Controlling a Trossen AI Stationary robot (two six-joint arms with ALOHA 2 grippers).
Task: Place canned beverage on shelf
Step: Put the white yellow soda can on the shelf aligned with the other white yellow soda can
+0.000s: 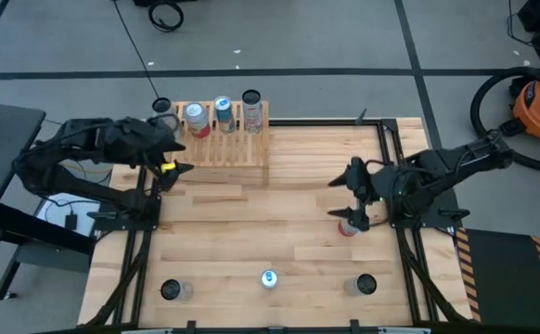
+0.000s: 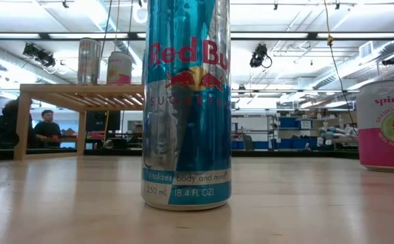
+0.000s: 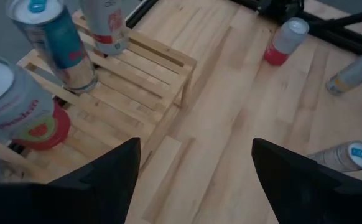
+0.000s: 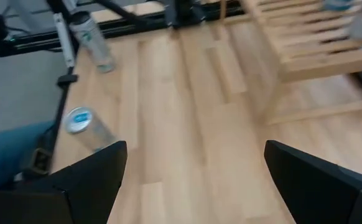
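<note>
The pale slatted shelf point(image 1: 222, 141) stands at the table's far side with four upright cans on its top: a pink-and-white can point(image 1: 197, 119), a blue can point(image 1: 224, 113) and two dark-topped cans point(image 1: 251, 109). My left gripper point(image 1: 181, 158) hovers open just left of the shelf's near corner; in its wrist view point(image 3: 196, 180) nothing lies between the fingers. My right gripper point(image 1: 337, 199) hangs open over the table's right part, and its wrist view point(image 4: 196, 180) shows only bare planks between the fingers. A red-based can point(image 1: 348, 225) stands on the table right beside it.
Three cans stand along the near edge: left point(image 1: 173, 290), middle blue point(image 1: 268, 278) and right point(image 1: 366, 285). A dark-topped can point(image 1: 162, 108) stands at the shelf's far left corner. Dark frame rails point(image 1: 395, 186) run along both table sides. Bare planks lie between shelf and near cans.
</note>
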